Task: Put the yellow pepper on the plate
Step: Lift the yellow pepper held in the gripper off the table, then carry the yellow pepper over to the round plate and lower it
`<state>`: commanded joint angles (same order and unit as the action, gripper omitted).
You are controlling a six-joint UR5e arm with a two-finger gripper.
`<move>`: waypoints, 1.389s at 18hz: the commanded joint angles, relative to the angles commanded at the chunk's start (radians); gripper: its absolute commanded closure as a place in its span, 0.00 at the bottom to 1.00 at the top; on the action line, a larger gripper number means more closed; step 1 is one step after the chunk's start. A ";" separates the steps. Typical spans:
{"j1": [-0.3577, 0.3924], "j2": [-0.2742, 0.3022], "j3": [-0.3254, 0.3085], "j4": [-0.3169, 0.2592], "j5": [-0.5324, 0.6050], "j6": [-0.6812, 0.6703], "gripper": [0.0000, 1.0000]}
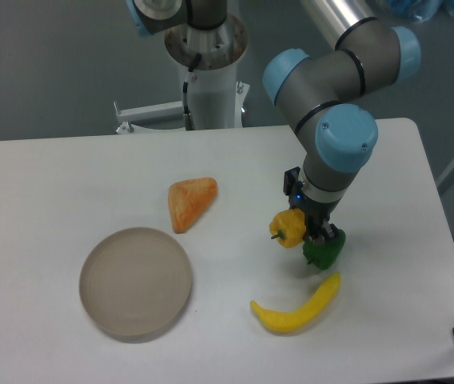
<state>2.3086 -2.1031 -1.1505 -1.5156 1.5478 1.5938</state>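
Observation:
The yellow pepper (288, 229) is small, bumpy and yellow-orange, with its dark stem pointing left. It sits right at my gripper (310, 230), right of the table's middle. The dark fingers (320, 234) come straight down and appear closed on the pepper's right side, holding it well above the table. The green pepper (324, 251) lies directly below and to the right of the fingers, partly hidden by them. The round beige plate (136, 282) lies flat at the front left, far from the gripper, with nothing on it.
An orange wedge-shaped toy (189, 202) lies between the plate and the gripper, nearer the back. A long curved yellow banana-like piece (296, 307) lies in front of the green pepper. The arm's base post (209, 72) stands at the back.

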 joint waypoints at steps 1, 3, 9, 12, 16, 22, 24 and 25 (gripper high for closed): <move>0.000 0.000 0.000 0.000 0.000 0.000 0.96; 0.000 0.000 0.006 0.000 -0.003 -0.002 0.96; -0.043 0.014 -0.055 0.000 -0.047 -0.109 0.96; -0.116 0.026 -0.074 0.002 -0.049 -0.222 0.97; -0.202 0.012 -0.107 0.115 -0.077 -0.366 0.97; -0.293 -0.001 -0.138 0.161 -0.075 -0.475 0.96; -0.320 -0.009 -0.132 0.161 -0.075 -0.505 0.95; -0.333 -0.012 -0.132 0.161 -0.075 -0.520 0.95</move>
<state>1.9759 -2.1153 -1.2824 -1.3545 1.4726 1.0739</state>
